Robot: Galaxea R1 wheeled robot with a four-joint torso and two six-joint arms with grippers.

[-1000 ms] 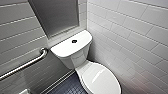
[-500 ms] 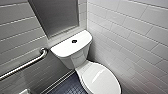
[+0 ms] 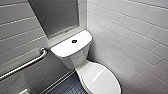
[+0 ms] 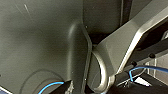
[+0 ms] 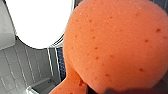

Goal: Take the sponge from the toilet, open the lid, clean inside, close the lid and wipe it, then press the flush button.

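The white toilet [image 3: 75, 60] stands in the corner of a tiled room, its oval lid [image 3: 101, 80] down. The small dark flush button [image 3: 74, 41] sits in the middle of the tank top. In the right wrist view the orange sponge [image 5: 115, 45] looms large and very close, held off the toilet by my shut right gripper. Beyond it lies the closed lid [image 5: 40, 22]. The left wrist view shows dark parts of my own body and blue cables. My left gripper stands open.
A metal grab bar [image 3: 25, 65] runs along the left wall beside the tank. White tiled walls close in on both sides. The floor [image 3: 70, 86] by the bowl has small dark blue tiles. A white box-like thing [image 5: 42, 86] stands on the floor by the wall.
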